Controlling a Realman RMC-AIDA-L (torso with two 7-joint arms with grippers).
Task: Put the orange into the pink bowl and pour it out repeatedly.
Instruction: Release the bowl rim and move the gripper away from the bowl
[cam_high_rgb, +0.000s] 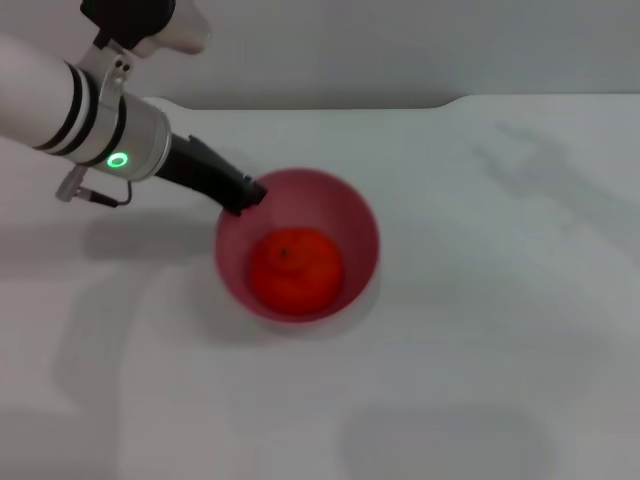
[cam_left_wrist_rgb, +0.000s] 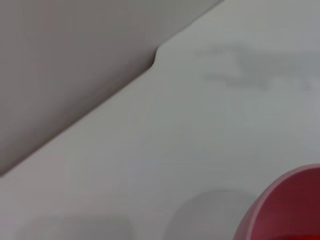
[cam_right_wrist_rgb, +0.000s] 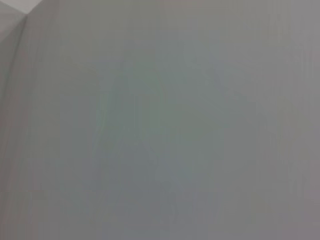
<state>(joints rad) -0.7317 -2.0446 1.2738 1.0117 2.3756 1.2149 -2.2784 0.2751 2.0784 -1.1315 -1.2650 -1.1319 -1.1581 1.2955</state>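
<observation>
Right, your orange (cam_high_rgb: 296, 270) is sitting down inside the pink bowl (cam_high_rgb: 355, 215), resting on the bottom and a touch toward the near wall, its little dark stem dot facing up. The bowl is held upright a little above the white table (cam_high_rgb: 500, 300), roughly mid-table and a bit to your left of centre.

Your left gripper (cam_high_rgb: 243, 194) is right at the bowl's far-left rim. The black fingers come in from the left at a downward slant and their tips meet the lip, and it looks like they're pinching the wall there, though from the head view you can't make out a gap between them. Behind them you've got the silver wrist with its green ring lit, and the white forearm running off the upper-left corner.

From the left wrist camera you get only a curved slice of the pink bowl (cam_left_wrist_rgb: 280, 210) in one corner, with a sliver of the orange (cam_left_wrist_rgb: 300, 236) showing at the very edge of the picture, plus bare tabletop and the table's back edge with its small step.

Your right arm isn't anywhere in the head view, and its wrist camera shows nothing but plain pale surface.
</observation>
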